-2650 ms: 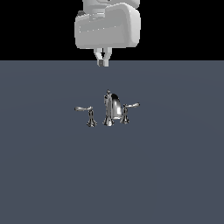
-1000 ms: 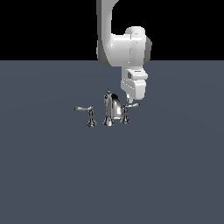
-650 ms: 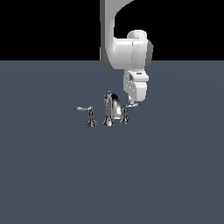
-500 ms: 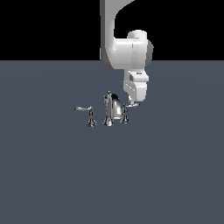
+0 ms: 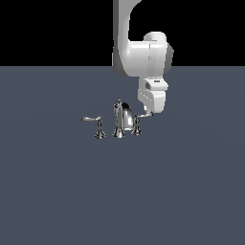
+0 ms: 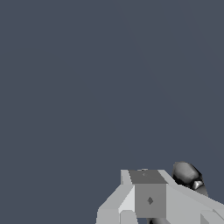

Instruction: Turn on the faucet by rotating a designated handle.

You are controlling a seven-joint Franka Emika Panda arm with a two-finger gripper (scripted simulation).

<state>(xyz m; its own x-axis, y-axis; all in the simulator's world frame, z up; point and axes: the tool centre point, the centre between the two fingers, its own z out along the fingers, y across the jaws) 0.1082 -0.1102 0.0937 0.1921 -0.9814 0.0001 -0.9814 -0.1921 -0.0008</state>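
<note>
The small chrome faucet [image 5: 122,120] stands mid-floor with an arched spout and a knob on top. The handle [image 5: 138,125] is the flared post close to the spout on the exterior view's right, its short lever tilting up toward my gripper [image 5: 149,114]. My white hand hangs just above and to the right of it, fingertips at the lever's end; actual contact is not clear. No gap shows between the fingers. In the wrist view the fingers [image 6: 149,195] fill the low corner with a dark chrome piece of the handle [image 6: 185,173] behind them.
A second chrome handle [image 5: 97,127] with a longer level lever stands wider out on the exterior view's left of the spout. All pieces rest on a flat blue-grey floor [image 5: 182,182].
The arm has come down from high behind the faucet to the handle's right side. Over the last second the hand edged slightly lower and closer to the lever. The lever has not visibly turned.
</note>
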